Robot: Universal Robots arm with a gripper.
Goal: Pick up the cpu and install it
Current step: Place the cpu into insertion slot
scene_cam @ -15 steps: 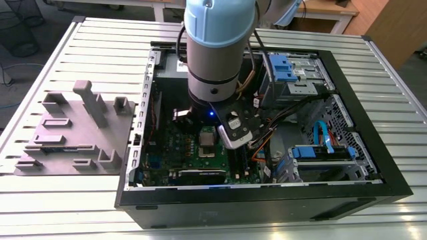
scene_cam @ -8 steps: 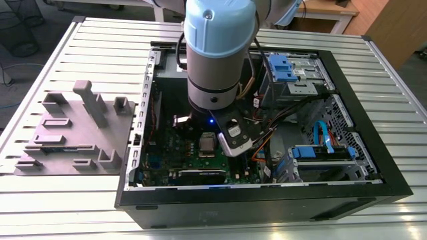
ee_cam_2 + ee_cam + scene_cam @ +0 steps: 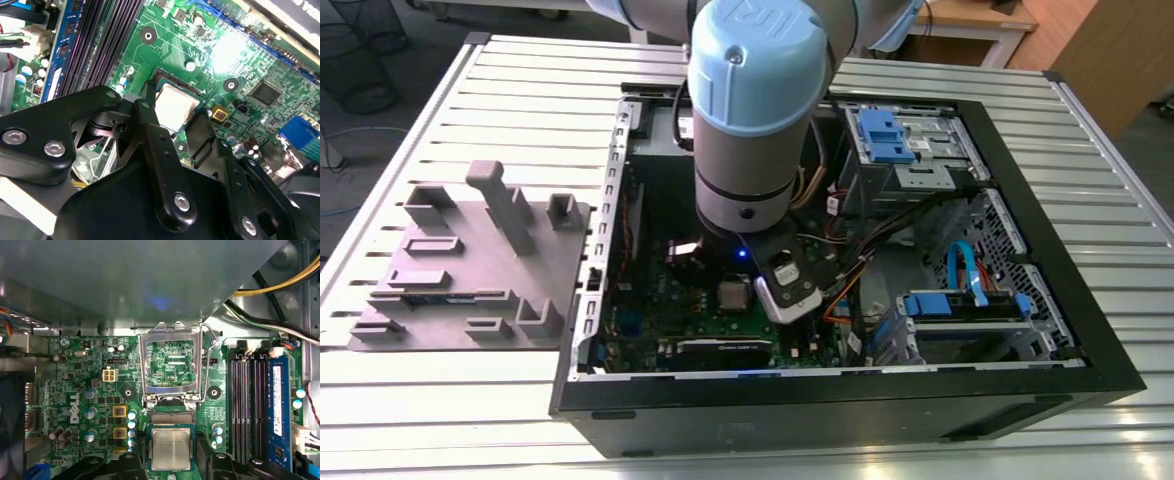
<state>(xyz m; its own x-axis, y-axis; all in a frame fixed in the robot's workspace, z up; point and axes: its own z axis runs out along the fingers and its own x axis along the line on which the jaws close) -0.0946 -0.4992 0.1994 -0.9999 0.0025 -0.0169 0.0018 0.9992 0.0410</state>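
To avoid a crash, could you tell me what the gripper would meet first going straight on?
Probably the cpu socket, lying directly ahead of the gripper; how near it is remains unclear.

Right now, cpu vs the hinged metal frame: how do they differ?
The cpu is a solid plate; the metal frame is hollow, with the board showing through. The cpu is held in the gripper above the socket; the metal frame is swung open off it. The metal frame looks the larger. Both are silvery metal.
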